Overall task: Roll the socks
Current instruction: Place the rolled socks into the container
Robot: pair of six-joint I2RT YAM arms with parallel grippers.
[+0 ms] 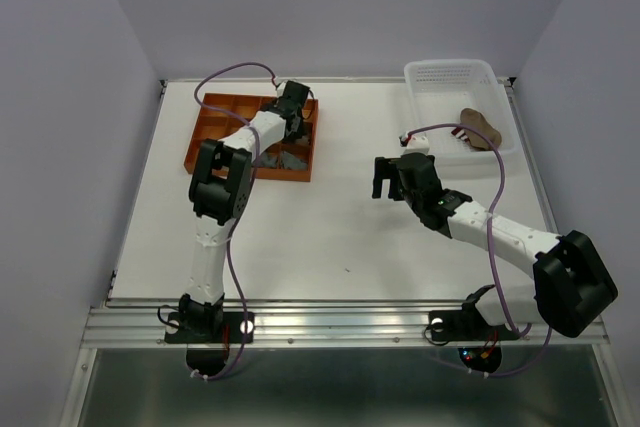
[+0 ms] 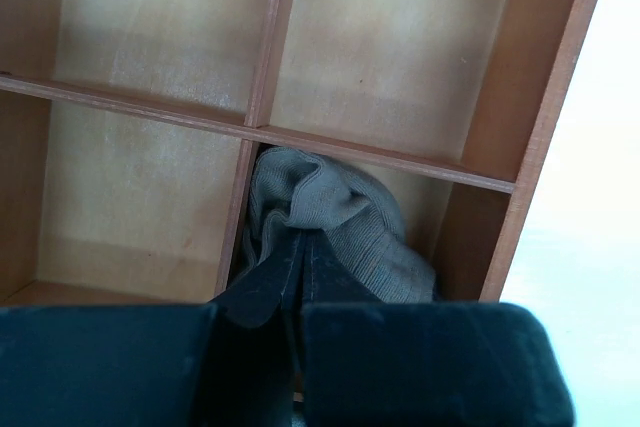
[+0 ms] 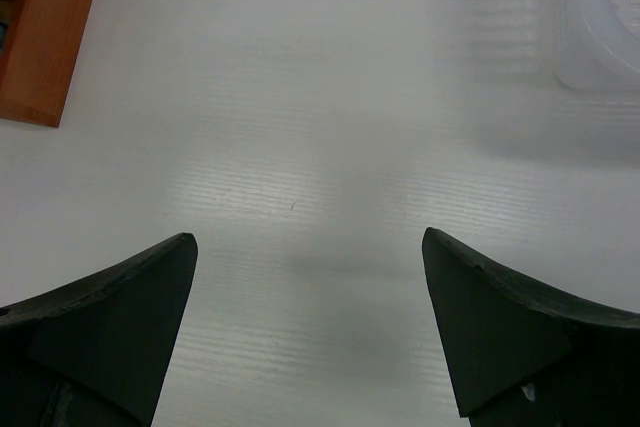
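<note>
Grey sock (image 2: 345,212) sits pinched in your left gripper (image 2: 300,272), stretched into the tray (image 2: 545,117); your right gripper (image 3: 310,287) hovers, fingers spread.

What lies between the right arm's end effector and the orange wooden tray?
Nothing: only bare white table. The top view shows the gap, and the right wrist view confirms it, with a corner of the tray beyond the open right end effector.

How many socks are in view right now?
2. A grey sock sits in the middle right compartment of the wooden tray, pinched by the left tool; a brown sock lies in the white basket. The arm may hide others.
</note>
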